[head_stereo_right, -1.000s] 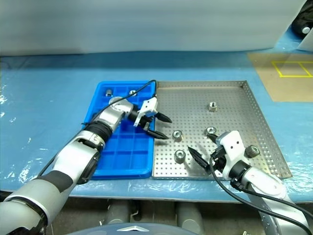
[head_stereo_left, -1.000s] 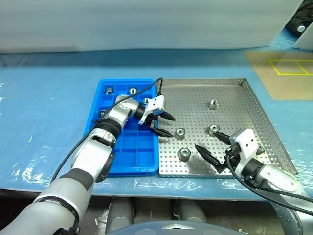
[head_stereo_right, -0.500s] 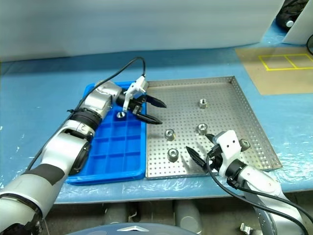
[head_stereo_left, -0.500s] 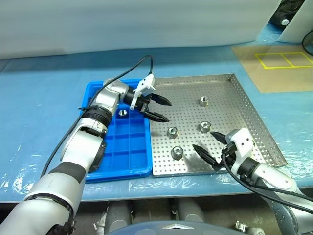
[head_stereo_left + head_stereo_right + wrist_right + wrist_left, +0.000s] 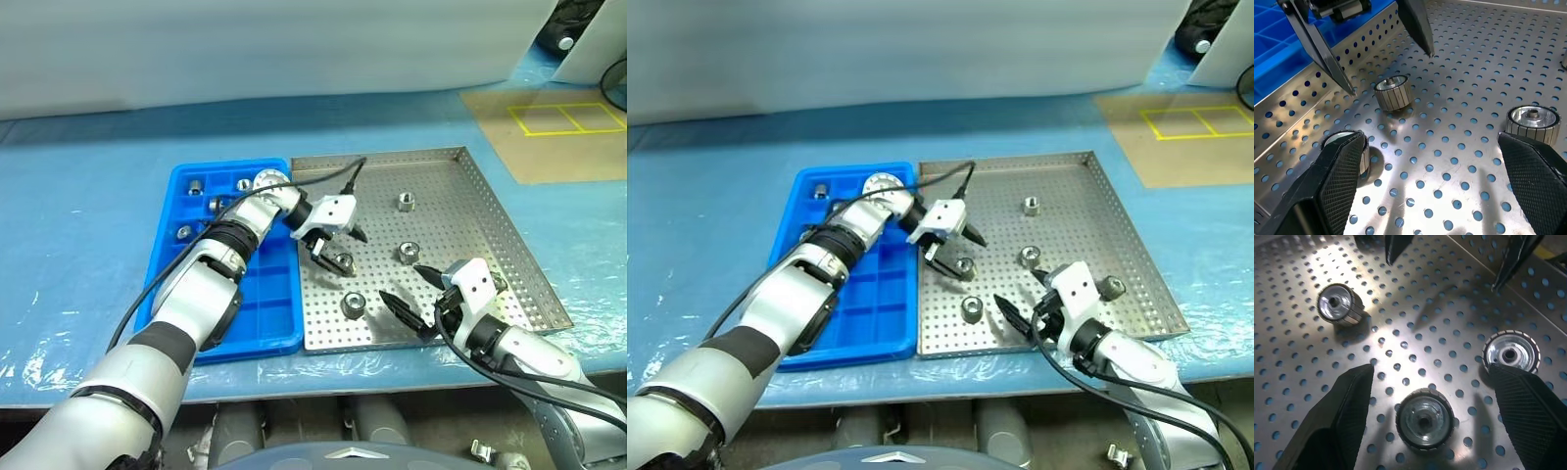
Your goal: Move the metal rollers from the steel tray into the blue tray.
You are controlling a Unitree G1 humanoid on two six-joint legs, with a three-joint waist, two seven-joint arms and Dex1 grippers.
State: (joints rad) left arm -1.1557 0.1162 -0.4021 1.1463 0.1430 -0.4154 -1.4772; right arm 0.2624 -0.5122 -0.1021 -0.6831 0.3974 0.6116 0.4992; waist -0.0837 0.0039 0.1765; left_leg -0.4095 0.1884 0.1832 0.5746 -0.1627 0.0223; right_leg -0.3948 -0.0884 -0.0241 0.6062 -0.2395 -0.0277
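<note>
The steel tray (image 5: 446, 181) holds several metal rollers: one at the back (image 5: 407, 203), one mid-tray (image 5: 408, 252) and one near the front (image 5: 353, 305). My left gripper (image 5: 339, 248) is open and points down over another roller (image 5: 1424, 418), which lies between its fingers (image 5: 1337, 426) without being gripped. My right gripper (image 5: 403, 282) hovers open over the tray's front, with nothing between its fingers (image 5: 1332, 191). The blue tray (image 5: 257, 304) sits left of the steel tray, with several rollers (image 5: 195, 186) in its back compartments.
Both trays rest on a pale blue sheet (image 5: 88, 225). A brown board with yellow lines (image 5: 563, 122) lies at the back right. The two grippers are close together over the steel tray's front left part.
My left gripper has moved off the trays' shared edge and turned over a roller in the steel tray. The right gripper has stayed put. The camera view has shifted.
</note>
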